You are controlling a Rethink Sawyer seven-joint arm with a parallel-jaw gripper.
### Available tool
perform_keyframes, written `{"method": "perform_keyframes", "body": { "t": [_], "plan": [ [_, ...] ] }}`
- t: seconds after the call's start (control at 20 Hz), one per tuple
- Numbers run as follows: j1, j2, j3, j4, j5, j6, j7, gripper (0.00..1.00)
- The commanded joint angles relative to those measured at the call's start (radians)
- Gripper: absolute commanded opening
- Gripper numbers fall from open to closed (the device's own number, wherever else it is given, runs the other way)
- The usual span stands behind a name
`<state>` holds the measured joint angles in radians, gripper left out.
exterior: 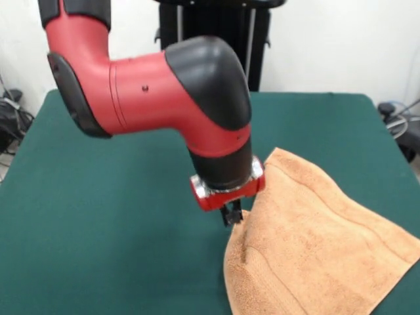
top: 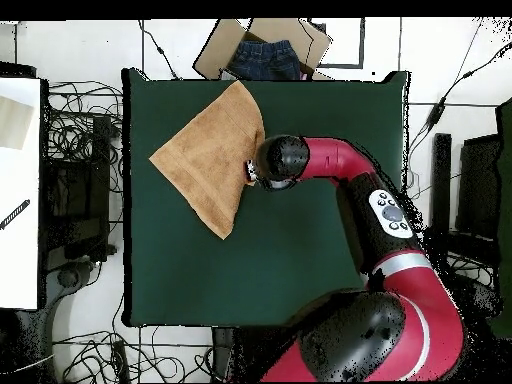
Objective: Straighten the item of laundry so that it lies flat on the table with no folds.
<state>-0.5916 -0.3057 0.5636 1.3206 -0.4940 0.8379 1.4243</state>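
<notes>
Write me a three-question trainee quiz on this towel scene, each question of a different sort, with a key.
1. True or false: the towel lies in the middle of the table.
2. Multiple choice: the gripper is
A. drawn back, far from the towel
B. low at the towel's edge
C. over bare felt at the opposite end of the table
3. Fill in: in the overhead view, just beyond the table's top edge, a piece of ____ cloth lies on cardboard.

Key:
1. False: it lies toward one corner, with one tip at the table's edge.
2. B; the gripper is shut.
3. Blue, like denim.
</notes>
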Motion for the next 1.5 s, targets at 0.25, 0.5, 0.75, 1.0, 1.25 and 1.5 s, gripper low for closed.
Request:
{"method": "perform_keyframes", "body": {
  "t": [0.25,0.5,0.75,1.0,1.25,1.5],
  "plan": [
    [-0.084,-0.119,-0.116,0.104,0.017,0.037,0.063,0.0],
    [-0.119,-0.09,-0.097,0.078,0.004,0.047,0.013,0.0],
    [-0.117,-0.058,-0.088,0.078,-0.005,-0.005,0.048,0.0],
    [-0.079,-0.051,-0.095,0.098,-0.001,-0.065,0.131,0.0],
    [-0.037,-0.065,-0.108,0.111,0.008,-0.094,0.175,0.0],
    [-0.016,-0.094,-0.121,0.13,0.046,-0.09,0.2,0.0]
  ]
}}
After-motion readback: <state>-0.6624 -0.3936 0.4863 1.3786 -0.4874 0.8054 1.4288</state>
